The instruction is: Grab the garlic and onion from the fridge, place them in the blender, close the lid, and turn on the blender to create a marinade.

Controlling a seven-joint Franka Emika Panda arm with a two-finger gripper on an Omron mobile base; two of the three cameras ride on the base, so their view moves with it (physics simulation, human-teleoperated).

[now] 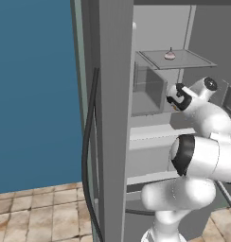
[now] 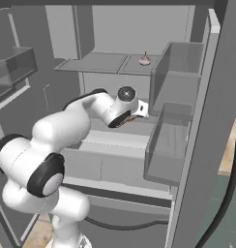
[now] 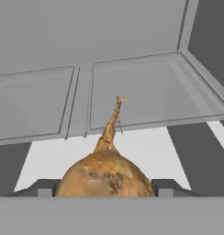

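In the hand view the two dark fingertips (image 3: 46, 187) stand at either side of a golden-brown onion (image 3: 104, 172), one at its 9 o'clock and one at its 3 o'clock, each pressed against the bulb, so the gripper (image 3: 104, 189) is pinching the onion between them. The onion's dry stalk rises toward 12 o'clock and leans slightly right, its tip crossing the front edge of a grey shelf (image 3: 146, 92) above. That shelf is split into two panels by a narrow divider at about 11 o'clock from the onion, and pale back wall shows beneath it. In the left base view the gripper (image 1: 175, 100) sits inside the open fridge (image 1: 112, 118), at 9 o'clock of the arm's wrist, just beside a translucent boxy door bin (image 1: 148, 90) that lies at its 10 o'clock; the onion shows there only as a small brown spot at the hand. Higher up, at about 12 o'clock from the hand, a small pinkish garlic bulb (image 1: 170, 55) rests on the upper shelf (image 1: 193, 59), well apart from the gripper. In the right base view the gripper (image 2: 137, 112) points toward 3 o'clock, near the door bins (image 2: 170, 140) stacked on the open door, and the garlic (image 2: 145, 60) sits on the shelf at its 12 o'clock. The long curved black handle (image 1: 87, 151) runs down the door's outer edge. Open room lies between hand and back wall; the bins crowd the door side. Tan floor tiles (image 1: 37, 212) and a blue wall (image 1: 32, 85) lie at 9 o'clock.
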